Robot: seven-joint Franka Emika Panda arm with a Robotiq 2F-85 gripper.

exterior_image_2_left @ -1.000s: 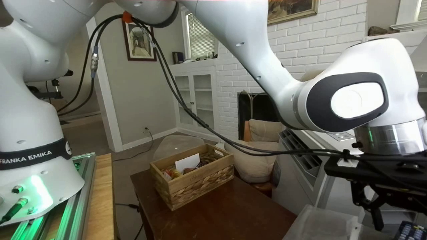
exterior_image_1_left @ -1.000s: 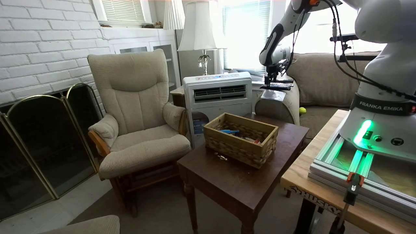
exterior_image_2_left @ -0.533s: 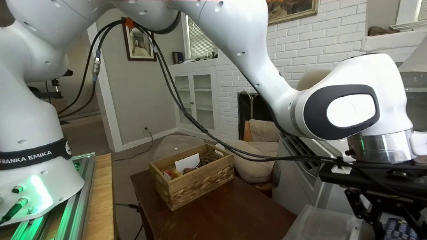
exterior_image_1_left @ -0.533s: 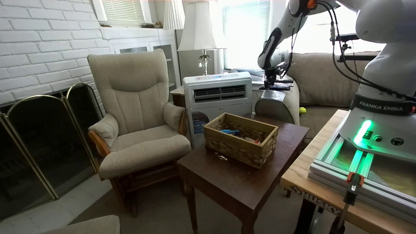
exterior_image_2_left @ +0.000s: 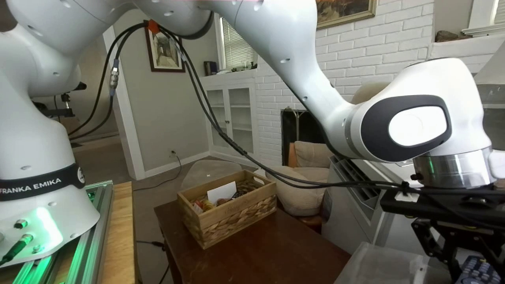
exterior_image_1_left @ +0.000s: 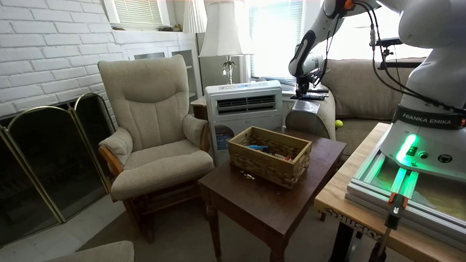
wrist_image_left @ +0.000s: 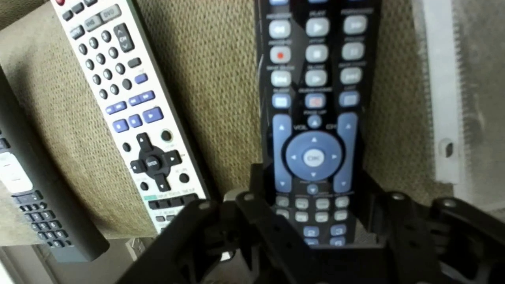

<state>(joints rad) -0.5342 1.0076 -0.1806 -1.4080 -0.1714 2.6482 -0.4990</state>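
— lower than a second ago in an exterior view, the arm (exterior_image_2_left: 406,126) hangs a touch nearer its base (exterior_image_2_left: 39,221). what does the pincer (wrist_image_left: 311,185) have?

— a black remote (wrist_image_left: 315,122), by the look of it: in the wrist view the fingers flank the lower end, drawn in to the body's width and apparently touching both edges.

— and the black remote's position?

— over the sofa arm (wrist_image_left: 221,98), between a white remote (wrist_image_left: 134,114) and what looks like a clear plastic sleeve (wrist_image_left: 449,118); whether it rests there or sits just clear, it is impossible to tell.

— what makes for a good hold?

— both fingers seated squarely, it seems, with even pressure before any lift; pinched near one end, the long body could tip or swing into the white remote.

— what else differs from the earlier frame?

— one finger, glimpsed at the view's edge, tucks further inward; the wooden basket (exterior_image_2_left: 236,225) stands unmoved on the side table.
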